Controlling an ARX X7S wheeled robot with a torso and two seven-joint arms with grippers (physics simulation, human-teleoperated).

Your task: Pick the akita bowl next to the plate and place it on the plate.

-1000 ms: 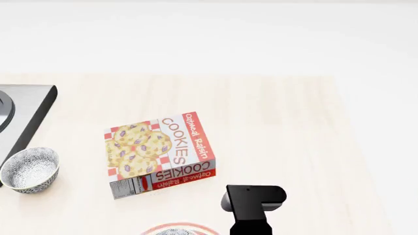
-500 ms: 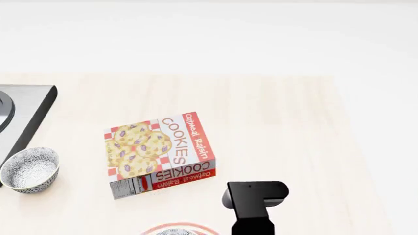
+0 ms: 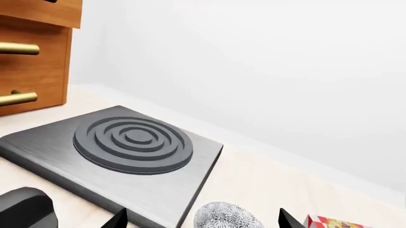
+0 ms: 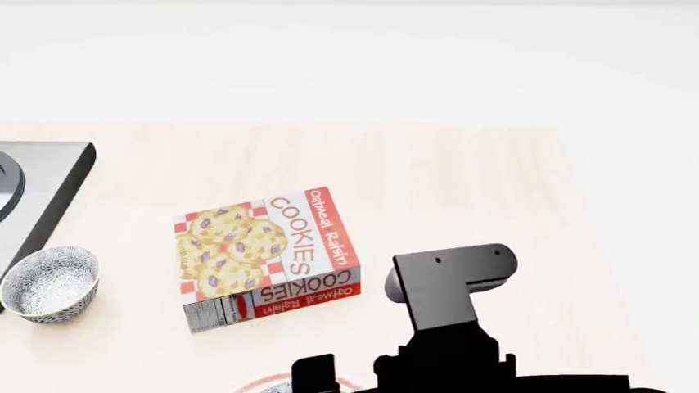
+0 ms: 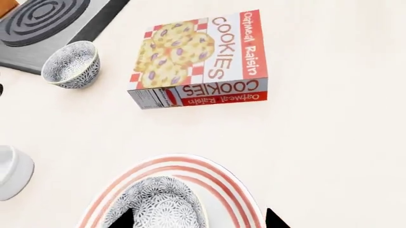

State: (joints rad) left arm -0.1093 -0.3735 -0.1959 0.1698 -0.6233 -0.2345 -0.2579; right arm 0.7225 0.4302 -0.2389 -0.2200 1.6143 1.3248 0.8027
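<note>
The pale wooden table [image 4: 470, 188] carried everything, with the square grey stove burner [image 3: 120, 152] at its left end beside a wooden drawer unit [image 3: 32, 52] with brass handles. Next in size, the cookie box [image 5: 199, 59] lay flat near the middle, its lid reading "Oatmeal Raisin COOKIES" and its red side panel repeating the words. The plate [image 5: 225, 183], ringed in red, sat at the near edge, and the akita bowl [image 5: 159, 204] stood on it below the dark fingertips of the right gripper [image 5: 197, 219], which were spread apart above the bowl rather than pressing it. A second patterned bowl [image 4: 49, 282] stood beside the burner, just ahead of the left gripper [image 3: 199, 221], its jaws apart. A plain white cup [image 5: 11, 172] stood near the plate. Against a second earlier, the right arm [image 4: 453, 286] had risen much higher in the head view.
</note>
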